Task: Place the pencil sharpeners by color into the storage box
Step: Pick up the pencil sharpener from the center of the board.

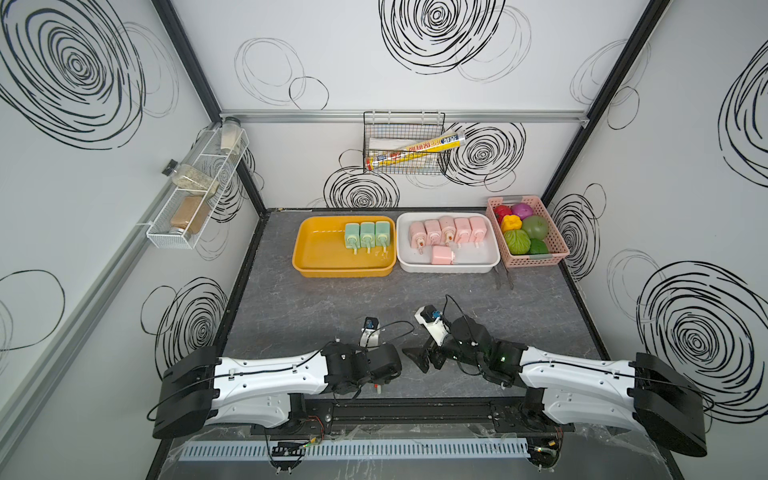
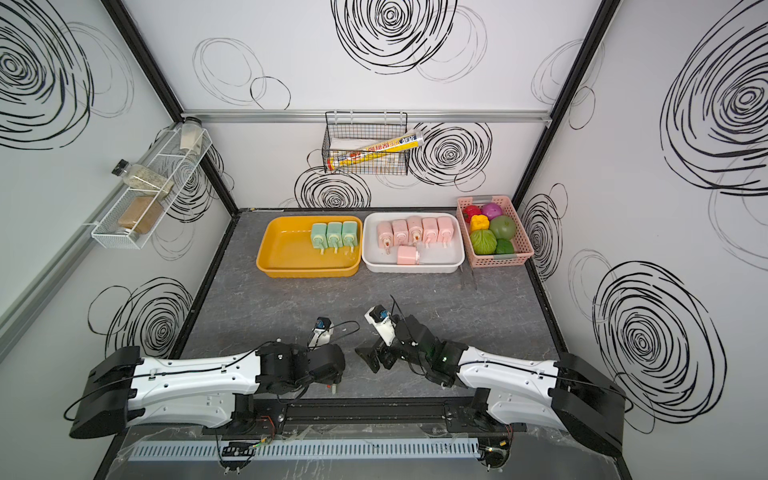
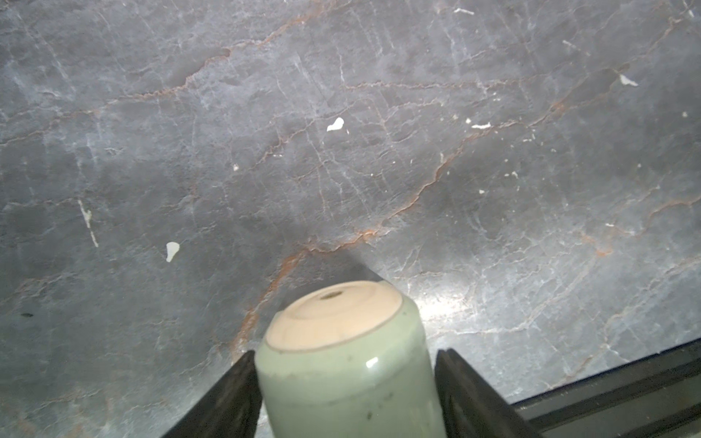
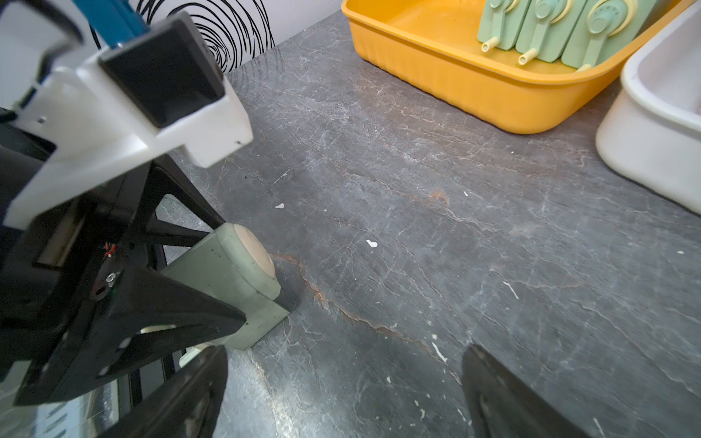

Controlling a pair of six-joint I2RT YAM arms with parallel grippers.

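Nine sharpeners (image 1: 446,230) are boxed; the last green sharpener (image 3: 343,375) is straddled by the left gripper (image 3: 344,358), grip uncertain; the right gripper (image 4: 345,350) is spread empty.

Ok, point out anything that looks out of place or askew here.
One pink sharpener lies turned sideways at the front of the white tray, apart from the neat row of five. A green sharpener sits outside the yellow tray, on the table near its front edge, in the left gripper.

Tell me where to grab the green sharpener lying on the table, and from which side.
Take the green sharpener by its two flat sides, mid-body, coming from above. It lies on the table with both sides exposed; its cream end is rounded. The left gripper straddles those sides.
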